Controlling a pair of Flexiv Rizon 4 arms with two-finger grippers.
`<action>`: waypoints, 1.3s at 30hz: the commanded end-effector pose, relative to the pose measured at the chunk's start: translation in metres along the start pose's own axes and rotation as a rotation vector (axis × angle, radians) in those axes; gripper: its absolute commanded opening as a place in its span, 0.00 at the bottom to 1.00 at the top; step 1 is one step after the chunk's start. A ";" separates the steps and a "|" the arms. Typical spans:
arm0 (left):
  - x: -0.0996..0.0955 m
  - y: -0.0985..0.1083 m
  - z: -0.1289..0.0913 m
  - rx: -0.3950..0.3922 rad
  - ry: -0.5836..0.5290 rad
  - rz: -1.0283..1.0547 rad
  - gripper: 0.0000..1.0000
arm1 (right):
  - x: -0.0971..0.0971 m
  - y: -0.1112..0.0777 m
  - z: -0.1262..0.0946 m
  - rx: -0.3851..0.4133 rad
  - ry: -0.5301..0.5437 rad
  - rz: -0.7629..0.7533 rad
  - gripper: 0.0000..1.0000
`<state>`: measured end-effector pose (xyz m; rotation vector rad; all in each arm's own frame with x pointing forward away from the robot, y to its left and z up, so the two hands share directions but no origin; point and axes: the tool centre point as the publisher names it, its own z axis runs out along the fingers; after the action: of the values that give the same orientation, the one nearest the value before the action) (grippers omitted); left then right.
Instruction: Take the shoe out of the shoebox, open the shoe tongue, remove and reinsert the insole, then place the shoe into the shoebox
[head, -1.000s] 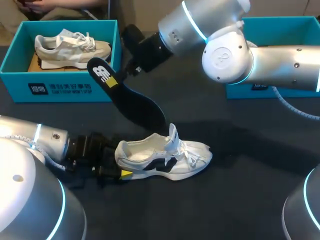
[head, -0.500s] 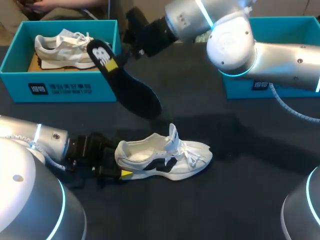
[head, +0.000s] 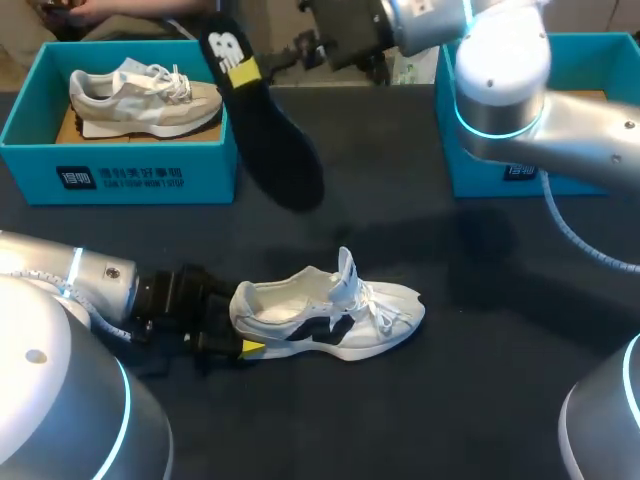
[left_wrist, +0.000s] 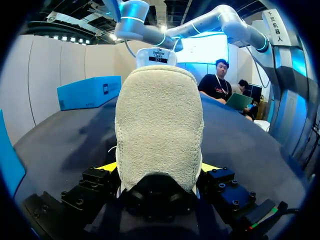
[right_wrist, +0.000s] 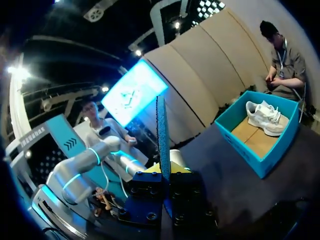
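Teal cardboard is framing the far left, where the left shoebox (head: 120, 180) is holding a beige sneaker (head: 140, 95) that plays no part just now. Nearer, the left gripper (head: 235, 345) is clamping the heel of the white sneaker (head: 330, 315), which is lying on the dark table (head: 450, 400) with its toe pointing right and its tongue standing up; the left wrist view is showing the fuzzy heel (left_wrist: 159, 130) pressed between both yellow tips. Above and beyond it, well apart from the sneaker, the black insole (head: 265, 130) is hanging in the air beside the left shoebox's corner, heel end uppermost. The right gripper (head: 262, 72) is pinching that end, and its wrist view is showing the insole (right_wrist: 162, 135) edge-on between closed fingers. The insole appears to be fully out, so reinsertion seems to be the step coming up. Doing it well is calling for the toe end to be lowered into the collar at a shallow slant, under the raised tongue, while the left claw is bracing the heel. The right shoebox (head: 480, 185) is standing at the far right.
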<state>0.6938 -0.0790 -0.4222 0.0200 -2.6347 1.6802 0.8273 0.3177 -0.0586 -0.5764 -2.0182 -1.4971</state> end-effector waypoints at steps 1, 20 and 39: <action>0.000 0.000 0.001 -0.003 0.000 0.000 0.00 | 0.008 -0.006 -0.015 -0.083 0.023 -0.004 0.00; 0.000 0.000 0.001 -0.003 0.000 0.000 0.00 | 0.025 -0.001 -0.046 -0.255 -0.001 0.028 0.00; 0.000 0.000 0.001 -0.003 0.000 0.000 0.00 | 0.049 -0.004 -0.092 -0.368 -0.070 0.209 0.00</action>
<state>0.6939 -0.0790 -0.4223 0.0201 -2.6348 1.6800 0.8146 0.2415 -0.0160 -0.9483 -1.6568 -1.7577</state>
